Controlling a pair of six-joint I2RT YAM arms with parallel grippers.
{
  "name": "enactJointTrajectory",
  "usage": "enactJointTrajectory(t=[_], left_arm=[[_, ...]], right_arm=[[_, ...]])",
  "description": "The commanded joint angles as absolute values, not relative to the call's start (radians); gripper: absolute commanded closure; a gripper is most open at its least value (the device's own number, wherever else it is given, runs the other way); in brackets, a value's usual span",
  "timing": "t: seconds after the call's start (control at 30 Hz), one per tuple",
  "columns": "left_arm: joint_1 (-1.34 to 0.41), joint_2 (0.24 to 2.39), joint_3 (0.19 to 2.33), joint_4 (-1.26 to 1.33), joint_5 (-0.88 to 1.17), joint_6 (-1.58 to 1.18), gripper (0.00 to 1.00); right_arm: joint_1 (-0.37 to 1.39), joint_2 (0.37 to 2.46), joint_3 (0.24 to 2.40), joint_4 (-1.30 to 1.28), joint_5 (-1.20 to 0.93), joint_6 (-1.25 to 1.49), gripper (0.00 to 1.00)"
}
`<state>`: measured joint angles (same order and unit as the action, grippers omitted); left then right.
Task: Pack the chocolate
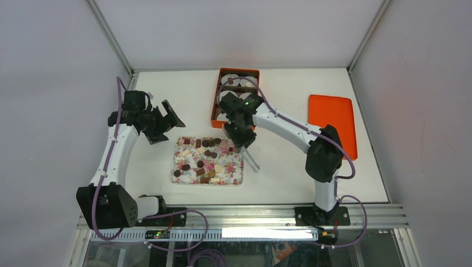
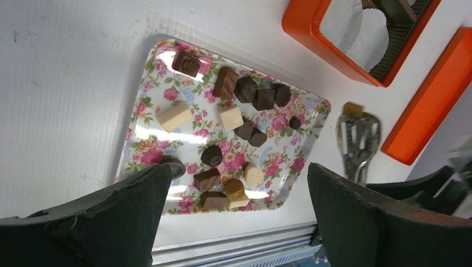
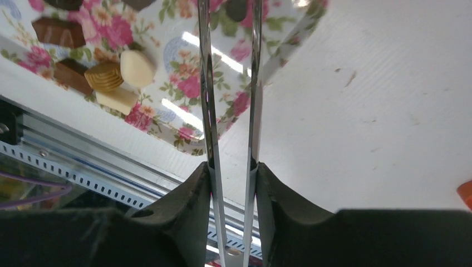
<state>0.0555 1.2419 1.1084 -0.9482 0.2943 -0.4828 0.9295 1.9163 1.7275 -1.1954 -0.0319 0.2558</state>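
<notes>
My right gripper (image 1: 240,139) is narrow, clamped on the metal tongs (image 2: 359,142), blades near parallel. My left gripper (image 1: 166,123) is wide, nothing in it, hanging off the tray's far-left corner. The chocolate (image 2: 231,118) sits loose on the floral tray (image 2: 142,133), with the orange box (image 1: 214,105) behind it. Key relation: the pieces lie just left of the tongs, whose long axis runs along the tray's right edge, so the right arm is nearer and I'd swing it left. Small caramel bit (image 2: 353,108) at the tongs' end, gripped or not I can't tell

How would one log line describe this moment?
left gripper: open, facing tray | right gripper: shut on tongs | tongs tip: light brown chocolate
</notes>
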Motion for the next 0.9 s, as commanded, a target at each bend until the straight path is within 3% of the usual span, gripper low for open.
enactJointTrajectory(t=[0.0,0.43,0.73,0.87], left_arm=[[0.077,1.239,1.124,-0.890,0.337,-0.499,0.01],[0.107,1.238,1.150,-0.879,0.358,-0.451,0.01],[0.126,1.232,1.130,-0.886,0.363,-0.445,0.01],[0.128,1.234,1.126,-0.884,0.362,-0.442,0.01]], right_arm=[[0.802,1.841,1.835,-1.217,-0.032,0.225,1.00],[0.604,2.052,2.104,-1.212,0.052,0.169,1.00],[0.544,2.353,2.485,-1.312,0.028,0.165,1.00],[0.531,2.394,2.507,-1.325,0.022,0.175,1.00]])
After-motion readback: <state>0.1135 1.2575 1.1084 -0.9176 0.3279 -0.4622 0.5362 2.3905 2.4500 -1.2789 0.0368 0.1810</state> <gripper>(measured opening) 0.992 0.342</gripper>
